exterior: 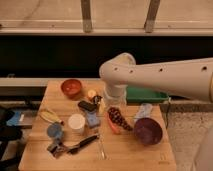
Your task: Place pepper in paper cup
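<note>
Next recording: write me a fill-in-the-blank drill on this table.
1. In the picture, the paper cup stands to the ___ of the pepper.
2. The bowl right of the grapes is ___.
3. The gripper hangs just behind the grapes, not yet holding the ___.
Missing: left; purple; pepper.

The table [145,156] is pale matt wood, and the paper cup [76,122] is matt white. The gripper [111,103], on a smooth cream plastic arm [165,75], hangs just behind the smooth-skinned pepper [113,125].
</note>
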You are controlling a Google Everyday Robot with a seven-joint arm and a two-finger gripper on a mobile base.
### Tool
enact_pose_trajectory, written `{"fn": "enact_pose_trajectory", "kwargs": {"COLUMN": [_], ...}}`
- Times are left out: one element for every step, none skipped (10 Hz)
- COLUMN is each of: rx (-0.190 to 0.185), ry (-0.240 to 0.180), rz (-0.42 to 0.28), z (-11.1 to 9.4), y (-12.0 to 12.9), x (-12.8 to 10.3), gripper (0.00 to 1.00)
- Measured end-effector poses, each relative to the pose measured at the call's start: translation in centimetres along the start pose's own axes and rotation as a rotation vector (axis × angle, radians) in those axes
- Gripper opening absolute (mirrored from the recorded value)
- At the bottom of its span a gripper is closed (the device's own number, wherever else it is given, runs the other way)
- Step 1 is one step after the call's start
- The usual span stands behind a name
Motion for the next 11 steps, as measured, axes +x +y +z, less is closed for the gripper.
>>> {"fn": "enact_pose_trajectory", "kwargs": {"rx": [0.001, -0.004, -0.022, -0.033, -0.051, -0.068, -0.084, -0.096, -0.115, -0.125, -0.122], "ry": [0.0, 0.012, 0.035, 0.051, 0.074, 0.1, 0.13, 0.156, 0.18, 0.211, 0.235], "rz": [-0.005, -0.007, -0.012, -0.019, -0.028, -0.038, -0.045, -0.048, -0.046, -0.04, -0.035], "z": [0.0, 0.3, 1.3, 2.2, 4.0, 6.1, 8.1, 9.5, 10.8, 11.8, 12.5], "y": [0.2, 0.2, 0.7, 1.3, 2.3, 3.3, 4.3, 5.0, 6.0, 6.8, 6.9], "x": [0.0, 0.0, -0.1, -0.2, -0.5, -0.6, -0.5, -0.3, -0.2, 0.3, 0.7], "gripper": [0.71, 0.71, 0.71, 0.71, 0.71, 0.71, 0.71, 0.71, 0.71, 0.71, 0.71]}}
